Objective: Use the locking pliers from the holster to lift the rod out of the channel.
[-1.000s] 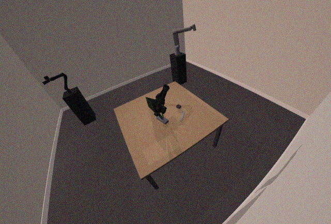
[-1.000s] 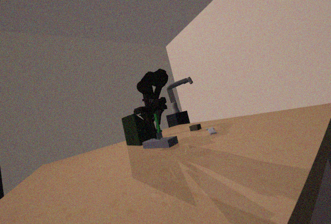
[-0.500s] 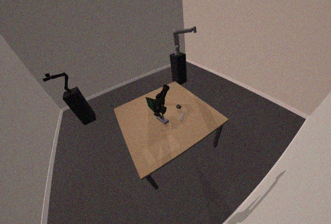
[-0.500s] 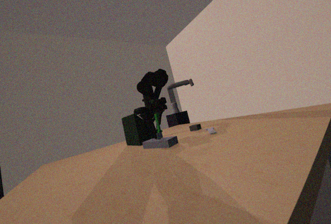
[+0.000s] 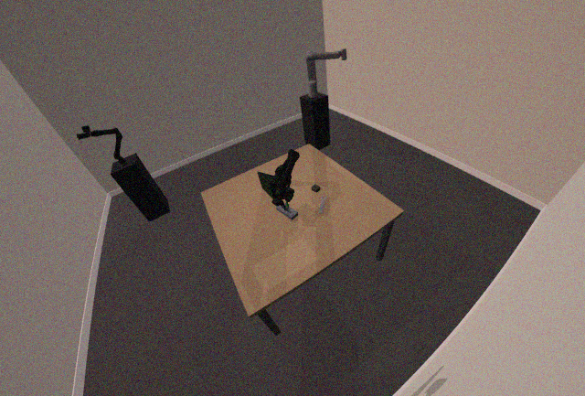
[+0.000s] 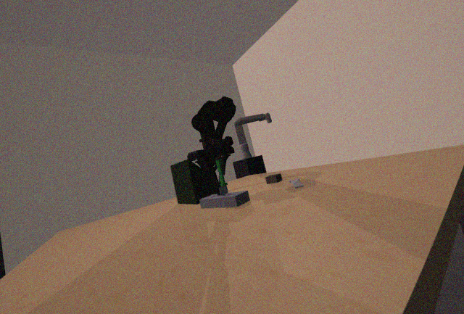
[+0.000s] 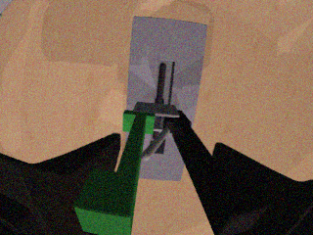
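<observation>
The locking pliers [image 6: 221, 176] [image 7: 131, 157] stand nearly upright, with one green and one black handle and their jaws down at the grey channel block [image 5: 289, 213] [image 6: 236, 199] [image 7: 147, 41]. My gripper [image 5: 284, 201] [image 6: 221, 164] [image 7: 168, 145] is shut on the pliers' handles from both sides, right above the block. The handles are spread apart. In the wrist view a dark bar [image 7: 161, 80], which looks like the rod, lies along the channel ahead of the jaws. The jaw tips are hidden under the dark crosspiece, so their fit around the rod cannot be seen.
A dark green box [image 5: 267, 185] [image 6: 183, 183] stands behind the block by the arm. A small dark block [image 5: 315, 187] [image 6: 273, 178] and a light grey piece [image 5: 323, 204] [image 6: 296, 183] are on the table [image 5: 330, 245] to the right. Two other arms stand on black pedestals beyond the table.
</observation>
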Robot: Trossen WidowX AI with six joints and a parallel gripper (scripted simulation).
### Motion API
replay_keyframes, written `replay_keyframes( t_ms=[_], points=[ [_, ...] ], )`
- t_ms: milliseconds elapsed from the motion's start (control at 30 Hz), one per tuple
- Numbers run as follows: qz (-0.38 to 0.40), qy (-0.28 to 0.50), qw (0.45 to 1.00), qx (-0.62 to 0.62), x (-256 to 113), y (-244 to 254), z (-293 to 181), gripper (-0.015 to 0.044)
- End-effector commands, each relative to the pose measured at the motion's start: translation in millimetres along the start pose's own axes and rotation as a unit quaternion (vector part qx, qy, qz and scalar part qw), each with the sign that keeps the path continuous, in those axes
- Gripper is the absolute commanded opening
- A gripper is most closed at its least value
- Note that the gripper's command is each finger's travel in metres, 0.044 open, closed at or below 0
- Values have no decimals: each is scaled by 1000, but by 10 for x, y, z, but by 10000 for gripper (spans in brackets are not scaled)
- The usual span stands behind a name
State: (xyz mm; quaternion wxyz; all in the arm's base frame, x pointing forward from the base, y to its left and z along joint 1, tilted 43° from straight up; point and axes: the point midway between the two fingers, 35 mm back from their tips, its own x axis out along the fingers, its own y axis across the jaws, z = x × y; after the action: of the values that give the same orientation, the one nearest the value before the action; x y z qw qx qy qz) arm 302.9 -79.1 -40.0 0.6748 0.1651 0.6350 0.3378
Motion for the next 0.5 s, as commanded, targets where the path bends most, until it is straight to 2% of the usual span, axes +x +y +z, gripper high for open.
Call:
replay_keyframes(
  t_ms=[0,467],
  points=[
    [1,-2,1000,0,-8,12,7,288],
    [1,-2,1000,0,-8,28,7,270]
  ],
)
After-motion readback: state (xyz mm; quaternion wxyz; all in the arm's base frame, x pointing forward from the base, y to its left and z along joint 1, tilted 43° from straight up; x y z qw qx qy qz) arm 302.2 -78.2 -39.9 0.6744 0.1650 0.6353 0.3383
